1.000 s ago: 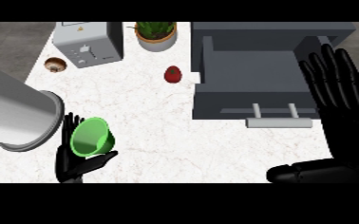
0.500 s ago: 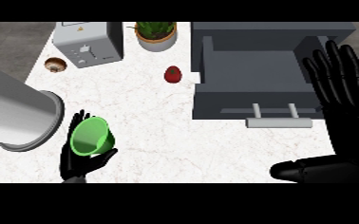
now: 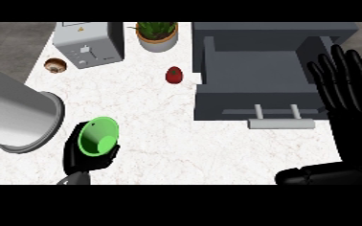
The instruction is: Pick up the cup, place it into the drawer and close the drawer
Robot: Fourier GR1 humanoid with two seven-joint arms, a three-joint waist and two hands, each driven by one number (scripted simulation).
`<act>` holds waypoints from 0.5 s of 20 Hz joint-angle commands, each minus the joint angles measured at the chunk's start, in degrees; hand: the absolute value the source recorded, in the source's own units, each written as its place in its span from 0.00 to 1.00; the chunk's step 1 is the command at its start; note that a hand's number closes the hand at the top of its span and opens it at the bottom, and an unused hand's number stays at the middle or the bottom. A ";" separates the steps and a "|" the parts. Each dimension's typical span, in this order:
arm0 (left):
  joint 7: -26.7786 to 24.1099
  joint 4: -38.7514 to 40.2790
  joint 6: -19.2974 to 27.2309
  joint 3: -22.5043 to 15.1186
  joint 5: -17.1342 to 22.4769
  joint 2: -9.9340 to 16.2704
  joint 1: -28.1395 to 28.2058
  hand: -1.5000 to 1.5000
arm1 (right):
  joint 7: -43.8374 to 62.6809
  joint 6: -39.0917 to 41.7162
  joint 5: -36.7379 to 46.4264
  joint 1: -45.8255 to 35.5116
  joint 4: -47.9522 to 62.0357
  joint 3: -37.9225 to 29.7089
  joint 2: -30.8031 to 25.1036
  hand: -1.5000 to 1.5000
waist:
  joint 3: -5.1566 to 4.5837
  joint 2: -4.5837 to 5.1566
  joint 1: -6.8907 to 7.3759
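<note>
Left hand point(image 3: 83, 154) sits at the lower left of the head view, fingers curled round the cup point(image 3: 97, 136). The cup is green, tilted so its open mouth faces up toward the viewer, and it is carried clear above the white marbled tabletop point(image 3: 163, 124), well apart from the drawer point(image 3: 258, 79).

The drawer is grey and stands pulled open at the right of the tabletop, its tray exposed. Its handle point(image 3: 280, 122) is a pale bar on two posts, projecting from the front panel toward the near edge. Nothing is seen lying in the tray.

Right hand point(image 3: 338, 84) shows at the right edge, fingers straight and spread, pointing away from the robot, released and grasping nothing. It overlaps the drawer's right side in the view; whether it touches the drawer cannot be told.

Other items: a red tomato point(image 3: 174, 74) on the tabletop just left of the drawer; a potted plant point(image 3: 157, 33) at the far edge; a grey toaster point(image 3: 87, 43) to the plant's left; a small brown mushroom point(image 3: 55, 65) beside the toaster; a large grey cylinder point(image 3: 25, 119) at the left edge, near the cup.
</note>
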 commanded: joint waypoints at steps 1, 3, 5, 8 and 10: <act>-3.43 -2.31 -0.97 0.96 0.33 2.92 -0.14 1.00 | -2.94 1.39 0.02 1.73 1.55 -0.03 0.20 0.00 | 0.02 -0.03 0.14; -6.03 0.81 2.96 -0.19 -1.53 -0.75 -3.60 1.00 | -2.23 0.17 0.86 0.24 1.41 0.07 0.53 0.00 | -0.02 0.05 -0.09; -7.37 7.23 0.54 0.03 -2.39 0.82 -7.25 1.00 | 2.21 1.23 -3.22 -0.98 -0.73 -2.54 -1.88 0.00 | -0.06 0.14 -0.47; -7.65 8.06 -4.09 0.78 -1.68 4.74 -8.03 1.00 | 2.30 0.28 -1.13 -0.46 -2.34 -0.59 -0.95 0.00 | -0.08 0.17 -0.56; -9.10 5.41 -0.82 -0.70 -2.86 1.91 -7.44 1.00 | -0.41 1.23 -0.86 1.24 -0.20 0.25 0.03 0.00 | -0.03 0.11 -0.31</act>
